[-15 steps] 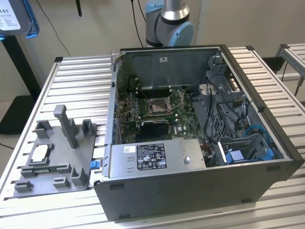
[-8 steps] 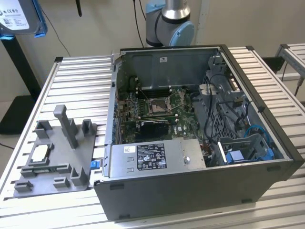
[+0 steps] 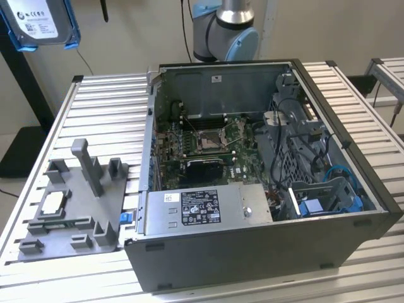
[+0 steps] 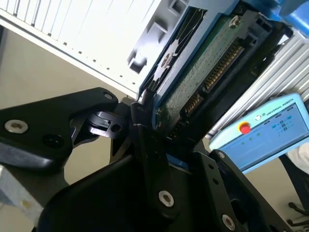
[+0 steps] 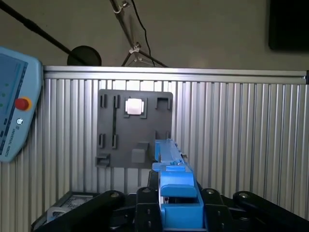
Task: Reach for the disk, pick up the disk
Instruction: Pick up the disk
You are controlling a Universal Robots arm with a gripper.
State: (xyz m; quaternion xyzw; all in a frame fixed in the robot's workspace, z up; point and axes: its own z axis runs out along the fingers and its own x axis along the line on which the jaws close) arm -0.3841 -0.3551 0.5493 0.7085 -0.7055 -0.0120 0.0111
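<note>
The black gripper [image 5: 176,195] is clamped on the flat silver-grey metal disk [image 4: 203,72] – stiff, probably fairly heavy and shock-sensitive – best held by its bright blue plastic bracket [image 5: 170,157].

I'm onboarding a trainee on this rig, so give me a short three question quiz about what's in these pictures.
1. The gripper is shut on: A) the disk, B) a screwdriver, C) nothing.
2. Fill in: the small square silver chip rests on the grey ____ beside the computer case.
3. True or false: the disk lies inside the computer case.
Key: 1 A; 2 fixture plate; 3 false.
</note>
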